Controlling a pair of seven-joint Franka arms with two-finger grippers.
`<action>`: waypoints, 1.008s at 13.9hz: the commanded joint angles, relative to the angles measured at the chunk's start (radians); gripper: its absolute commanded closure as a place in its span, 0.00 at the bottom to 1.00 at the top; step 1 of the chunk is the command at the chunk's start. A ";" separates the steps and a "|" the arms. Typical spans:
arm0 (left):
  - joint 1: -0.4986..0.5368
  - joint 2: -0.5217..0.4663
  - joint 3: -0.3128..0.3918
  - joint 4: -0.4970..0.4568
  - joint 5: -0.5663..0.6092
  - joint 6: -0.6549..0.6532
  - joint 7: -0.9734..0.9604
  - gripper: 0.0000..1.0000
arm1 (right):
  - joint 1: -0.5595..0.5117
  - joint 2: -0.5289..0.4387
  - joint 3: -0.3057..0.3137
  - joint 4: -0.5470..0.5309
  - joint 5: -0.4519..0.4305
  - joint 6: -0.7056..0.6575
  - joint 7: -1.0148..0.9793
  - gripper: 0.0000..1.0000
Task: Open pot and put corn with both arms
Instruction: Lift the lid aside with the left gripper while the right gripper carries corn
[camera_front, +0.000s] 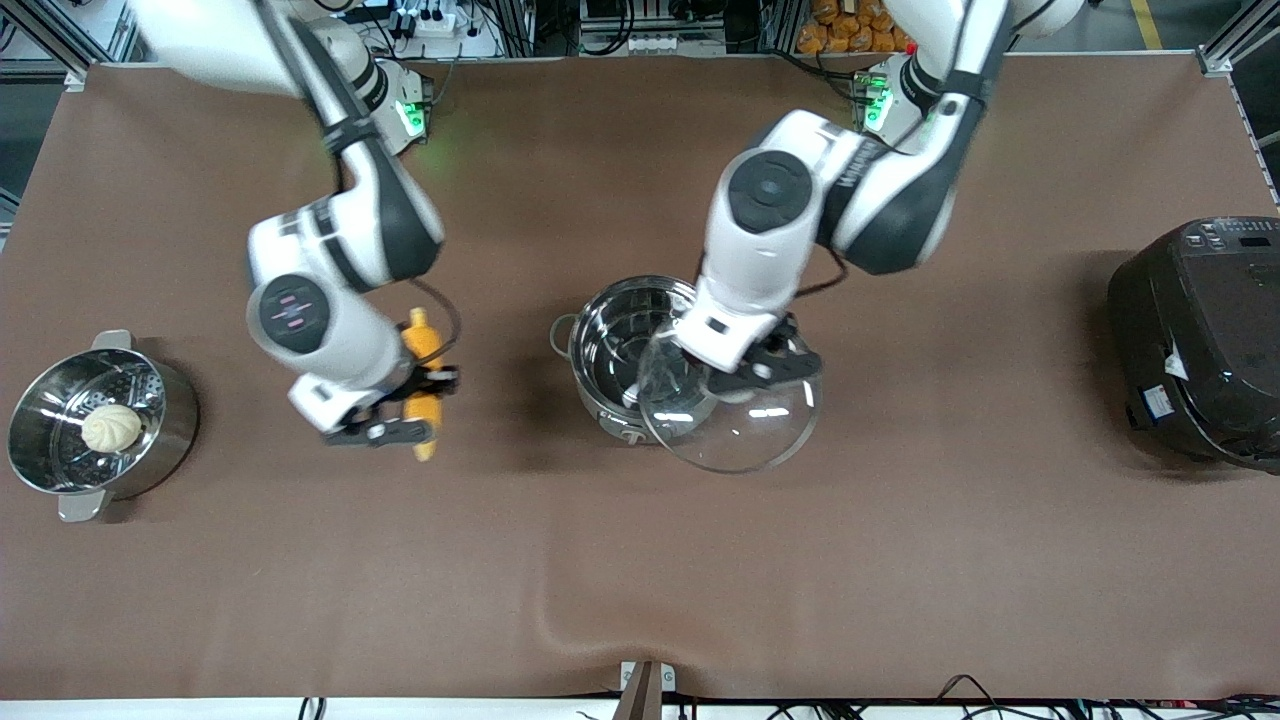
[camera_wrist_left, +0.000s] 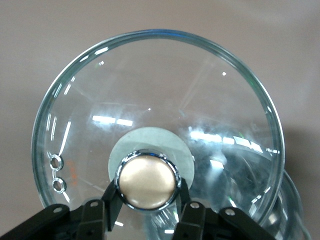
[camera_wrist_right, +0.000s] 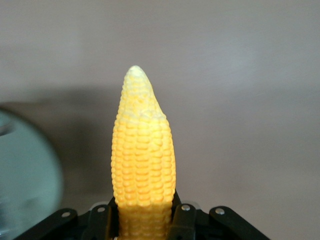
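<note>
Left gripper (camera_front: 752, 372) gripping lid (camera_front: 735, 420) knob, jaws clamped, lid hanging over pot's (camera_front: 622, 355) near rim. Right gripper (camera_front: 405, 405) holding corn (camera_front: 424, 385), jaws clamped, above table (camera_front: 640, 560) beside pot.

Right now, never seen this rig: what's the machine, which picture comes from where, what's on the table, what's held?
Two white jointed robot arms work at a brown-covered table. The wide picture looks down from a high camera facing them; the other two come from cameras on each wrist. The left pincer grips the knob of the clear glass lid, lifted off the round shiny steel pot. The right pincer holds the yellow-orange corn cob. Also on the table: a steel steamer pot containing a white bun, and a large black cooker.
</note>
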 joint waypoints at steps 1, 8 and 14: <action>0.139 -0.022 -0.007 -0.016 -0.014 -0.015 0.013 1.00 | 0.109 -0.004 -0.010 0.046 0.001 -0.006 0.167 0.94; 0.341 -0.002 -0.011 -0.226 -0.010 0.121 0.188 1.00 | 0.359 0.125 -0.014 0.063 -0.008 0.310 0.486 0.76; 0.341 -0.051 -0.014 -0.433 -0.005 0.344 0.206 1.00 | 0.341 0.137 -0.016 0.077 -0.034 0.314 0.488 0.70</action>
